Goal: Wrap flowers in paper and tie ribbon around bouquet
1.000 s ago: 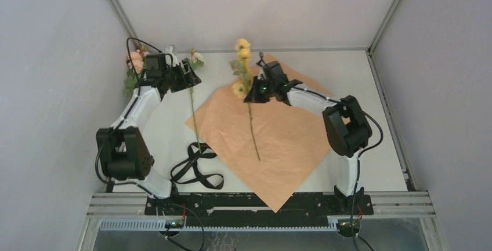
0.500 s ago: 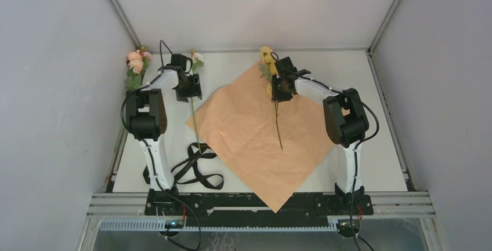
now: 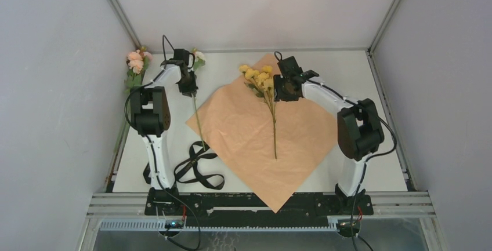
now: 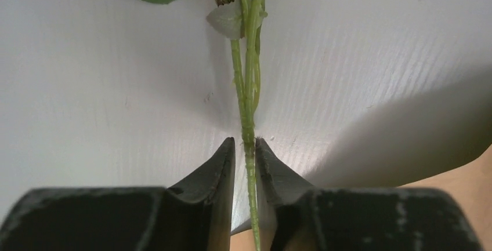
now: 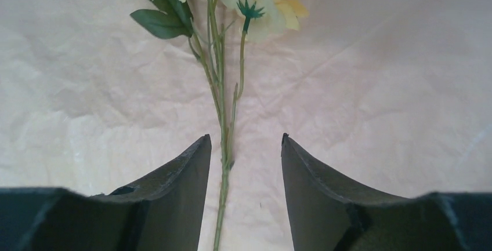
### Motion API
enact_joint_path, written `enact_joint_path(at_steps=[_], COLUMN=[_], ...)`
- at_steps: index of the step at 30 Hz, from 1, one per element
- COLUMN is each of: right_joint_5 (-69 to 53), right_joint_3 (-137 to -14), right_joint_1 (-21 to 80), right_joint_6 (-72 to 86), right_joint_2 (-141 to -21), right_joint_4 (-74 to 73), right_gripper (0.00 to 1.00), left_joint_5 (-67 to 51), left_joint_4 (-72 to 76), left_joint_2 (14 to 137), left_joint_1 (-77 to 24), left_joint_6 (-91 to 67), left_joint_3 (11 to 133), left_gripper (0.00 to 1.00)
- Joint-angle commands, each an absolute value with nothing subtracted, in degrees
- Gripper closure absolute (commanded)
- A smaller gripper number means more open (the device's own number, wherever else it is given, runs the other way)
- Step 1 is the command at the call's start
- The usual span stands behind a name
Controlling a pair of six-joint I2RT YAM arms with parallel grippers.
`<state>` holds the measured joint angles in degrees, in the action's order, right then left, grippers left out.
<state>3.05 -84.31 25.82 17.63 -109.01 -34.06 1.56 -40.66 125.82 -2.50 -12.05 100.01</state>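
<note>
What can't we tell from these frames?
Left wrist view: white flower's bloom cut off by the top edge; left gripper pinches only its stem.
Right wrist view: yellow flowers' stem end cut off by the bottom edge.
Top view: paper underside unseen, peach face up; pink flowers too small to count.

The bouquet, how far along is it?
Early. Done: the yellow flowers lie on the flat peach-orange paper, the right gripper open over their stem. In hand: the left gripper is pinching the white flower's stem beside the paper. Left: the pink flowers at the far left, rolling the paper, and tying the black ribbon, which lies loose.
</note>
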Motion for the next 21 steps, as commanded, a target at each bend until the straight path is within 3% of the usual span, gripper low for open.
enact_joint_path(at_steps=[1,4,12,21], right_joint_5=[4.5,4.6,5.4,3.7], right_joint_3=[-81.2,-79.5,-76.2,-76.1], right_joint_1=[26.5,26.8,27.0,30.3], right_joint_6=[17.4,17.2,16.8,16.5], right_joint_2=[-101.0,-98.4,-92.8,-90.3], right_joint_4=[-32.7,-32.7,-33.1,-30.4], right_gripper=[0.43,0.43,0.43,0.42], left_joint_5=[3.6,5.2,3.4,-10.8], left_joint_4=[-41.2,-43.1,-44.7,-36.4], left_joint_2=[126.5,128.3,129.0,117.3], left_joint_1=[-2.7,-2.6,-2.3,-0.2], left_joint_6=[-13.0,-12.8,-12.5,-20.0], left_joint_3=[102.5,105.4,106.6,96.5], left_gripper=[0.81,1.0,1.0,1.0])
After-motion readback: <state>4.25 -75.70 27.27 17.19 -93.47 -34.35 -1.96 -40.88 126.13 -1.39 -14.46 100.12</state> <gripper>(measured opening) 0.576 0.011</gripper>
